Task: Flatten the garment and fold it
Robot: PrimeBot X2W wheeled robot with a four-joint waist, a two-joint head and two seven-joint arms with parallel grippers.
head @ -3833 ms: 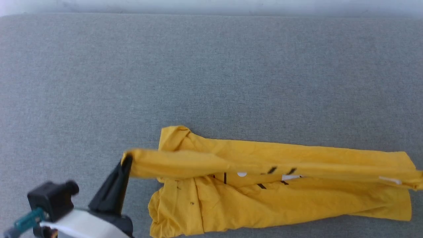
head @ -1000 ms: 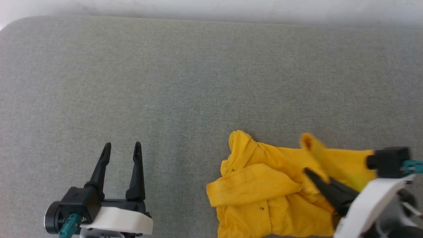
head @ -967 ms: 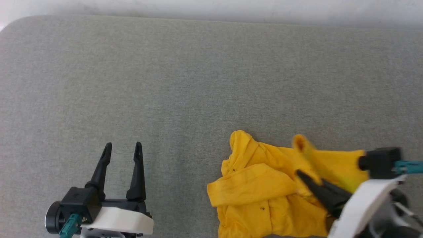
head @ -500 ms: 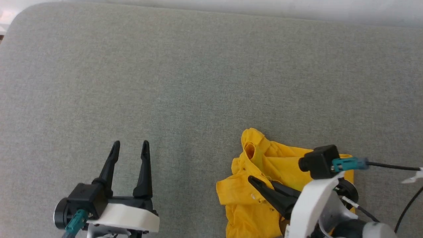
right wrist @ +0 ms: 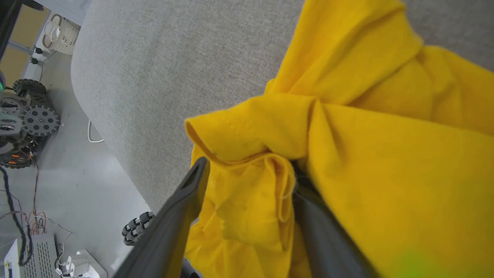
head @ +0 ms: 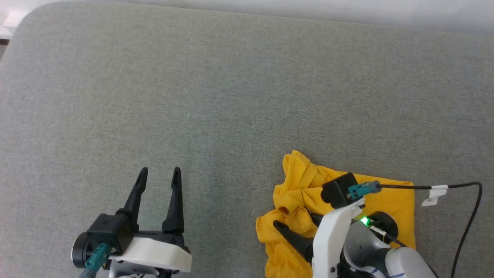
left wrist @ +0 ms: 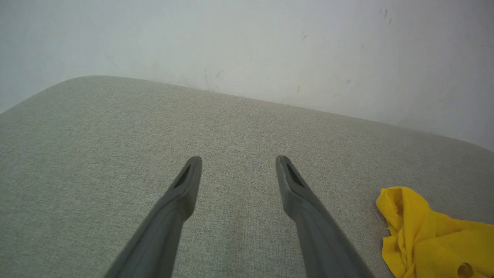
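Note:
The garment is a bright-yellow shirt bunched in a crumpled heap near the front right of the grey padded table; its print is hidden. My right gripper lies low over the heap's left part, jaws spread. In the right wrist view, folds of the garment sit between the fingers of that gripper and drape over the right finger. My left gripper hovers open and empty over bare table well to the left. The left wrist view has that gripper open, with the garment at the lower right.
A pale wall runs along the table's far edge, and the table's rounded corner is at the far left. A black cable loops from the right wrist camera. Floor with a wheeled base lies beyond the near edge.
My right gripper has swung left across the garment and its jaws have parted. The cloth it carried has dropped into a tighter heap. The head camera has shifted slightly.

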